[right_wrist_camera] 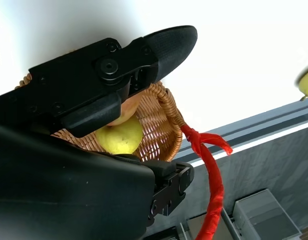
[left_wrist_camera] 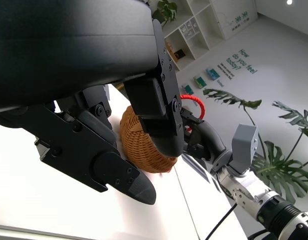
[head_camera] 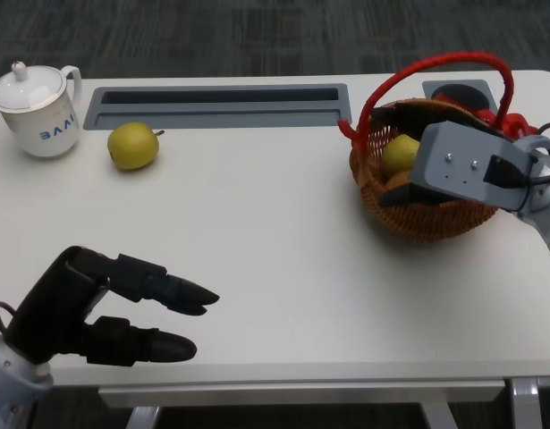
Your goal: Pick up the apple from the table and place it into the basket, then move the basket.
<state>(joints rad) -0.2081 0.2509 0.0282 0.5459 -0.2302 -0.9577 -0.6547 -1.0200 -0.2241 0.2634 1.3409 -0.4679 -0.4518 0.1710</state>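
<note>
One apple (head_camera: 399,153) lies inside the basket (head_camera: 427,217) at 2 o'clock. The right hand (head_camera: 418,165) is open above the basket. The left hand (head_camera: 122,308), at 7 o'clock, holds nothing, fingers apart.

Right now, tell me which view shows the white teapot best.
The head view. The white teapot stands whole at the table's far left corner, lid and blue lettering visible. The left wrist view and the right wrist view do not show it at all.
</note>
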